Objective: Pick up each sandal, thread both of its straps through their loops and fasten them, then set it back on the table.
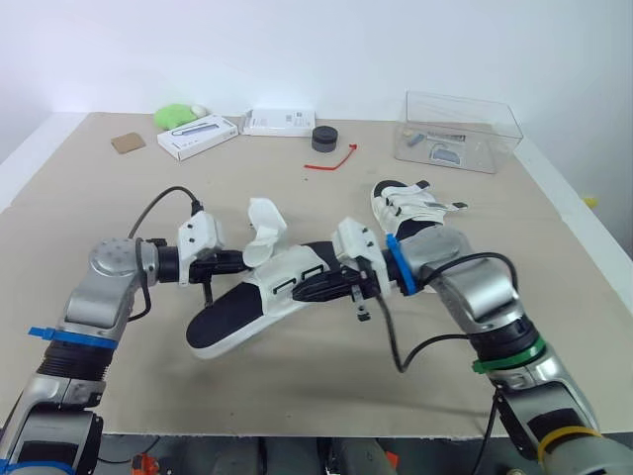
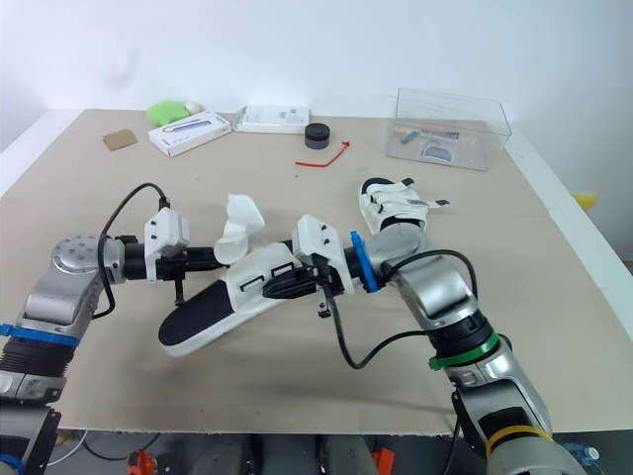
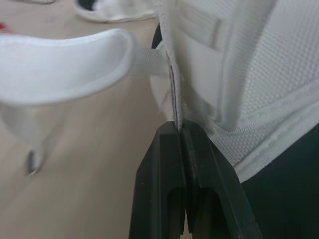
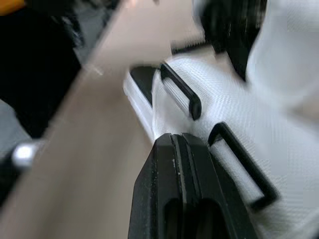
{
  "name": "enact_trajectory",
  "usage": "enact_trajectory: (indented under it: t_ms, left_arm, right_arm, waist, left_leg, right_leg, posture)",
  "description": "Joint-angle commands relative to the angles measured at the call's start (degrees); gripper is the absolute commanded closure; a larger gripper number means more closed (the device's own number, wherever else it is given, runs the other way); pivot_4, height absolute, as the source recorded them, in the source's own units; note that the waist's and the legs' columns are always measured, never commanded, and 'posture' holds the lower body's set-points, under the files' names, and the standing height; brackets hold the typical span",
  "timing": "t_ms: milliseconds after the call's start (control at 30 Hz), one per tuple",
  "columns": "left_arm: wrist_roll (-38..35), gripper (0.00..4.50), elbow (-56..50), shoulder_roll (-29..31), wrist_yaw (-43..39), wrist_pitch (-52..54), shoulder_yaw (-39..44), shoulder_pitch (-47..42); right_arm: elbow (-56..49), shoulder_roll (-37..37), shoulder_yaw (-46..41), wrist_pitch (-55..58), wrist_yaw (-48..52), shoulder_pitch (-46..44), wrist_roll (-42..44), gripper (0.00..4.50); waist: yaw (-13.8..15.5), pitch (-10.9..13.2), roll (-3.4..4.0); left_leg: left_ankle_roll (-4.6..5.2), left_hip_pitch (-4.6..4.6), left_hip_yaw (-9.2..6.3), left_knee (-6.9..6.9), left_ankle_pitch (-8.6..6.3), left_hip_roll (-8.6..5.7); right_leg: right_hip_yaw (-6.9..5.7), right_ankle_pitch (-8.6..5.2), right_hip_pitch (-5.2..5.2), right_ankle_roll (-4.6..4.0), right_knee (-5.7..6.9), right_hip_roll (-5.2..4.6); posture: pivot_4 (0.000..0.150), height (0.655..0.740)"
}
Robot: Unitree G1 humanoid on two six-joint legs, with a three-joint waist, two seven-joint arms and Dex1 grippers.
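A white sandal (image 1: 252, 302) with a black sole is tilted over the middle of the table, its heel low and to the left. My left gripper (image 1: 240, 259) is shut on the thin edge of its white upper (image 3: 199, 64). A loose padded strap (image 1: 265, 230) stands up just behind that grip. From the other side my right gripper (image 1: 305, 289) is shut at the edge of the upper, beside two black loops (image 4: 183, 92). The second white sandal (image 1: 407, 208) lies flat on the table behind my right arm.
At the back right stands a clear plastic box (image 1: 460, 131). A black round pot (image 1: 324, 138) and a red tie (image 1: 331, 161) lie at the back centre. Two white boxes (image 1: 198, 136), a green object (image 1: 176, 115) and a brown square (image 1: 128, 142) sit at the back left.
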Motion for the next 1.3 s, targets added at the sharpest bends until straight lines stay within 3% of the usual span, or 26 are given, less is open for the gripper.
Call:
enact_trajectory:
  t_ms: [33,400,767,1067,1200,1300]
  left_arm:
    - [-0.87,4.48,-3.49,0.94,-1.84,-1.92,-0.25,0.54]
    - [1.11,4.48,2.31,0.54,-2.78,-7.08,-1.07,-4.73]
    - [3.33,4.48,4.16,0.75,-4.56,-11.52,-3.45,-4.40]
    - [4.33,4.48,4.93,1.09,-3.79,-12.87,-3.50,-3.22]
    - [4.95,4.48,5.96,-0.02,-2.62,-13.81,-3.88,-4.37]
    - [5.22,4.48,5.92,-0.67,-2.17,-14.01,-4.13,-4.90]
  right_arm:
    - [-2.80,-2.00,-3.40,3.40,1.66,-1.19,5.09,4.50]
    - [2.61,-3.65,-1.94,2.24,0.88,-0.72,3.71,4.50]
    - [21.06,2.45,1.83,-14.48,-4.69,-1.05,-9.41,4.50]
    - [16.82,-1.08,-1.91,-9.81,-0.07,-1.13,-4.73,4.50]
    - [10.74,-0.29,1.13,-6.19,-1.00,3.00,-4.23,4.50]
    - [11.89,1.34,3.04,-7.40,-3.25,4.49,-6.94,4.50]
  waist:
    - [0.00,0.00,0.00]
    - [-0.03,0.00,0.00]
    - [-0.04,0.00,0.01]
    - [-0.02,0.01,0.02]
    - [-0.04,0.02,0.04]
    - [-0.04,0.02,0.05]
  left_leg:
    - [0.00,0.00,0.01,0.02,0.00,0.00]
    - [0.02,0.00,-0.05,0.10,0.06,0.02]
    - [0.02,-0.05,-0.05,0.08,0.05,0.01]
    - [0.05,-0.06,-0.06,0.09,0.02,0.00]
    - [0.05,-0.05,-0.10,0.08,0.02,0.04]
    - [0.05,-0.04,-0.13,0.09,0.02,0.04]
  right_leg:
    - [-0.01,0.00,0.00,0.00,0.00,-0.01]
    - [0.00,0.01,0.03,-0.01,0.02,0.27]
    - [0.01,0.01,0.00,-0.01,0.03,0.26]
    - [-0.04,0.01,0.01,0.00,0.03,0.02]
    - [-0.05,0.01,0.01,-0.01,0.04,0.10]
    - [-0.04,0.01,0.02,-0.01,0.05,0.16]
  posture:
    - [0.150,0.7400]
    - [0.150,0.7400]
    - [0.150,0.7400]
    - [0.150,0.7400]
    - [0.150,0.7400]
    - [0.150,0.7400]
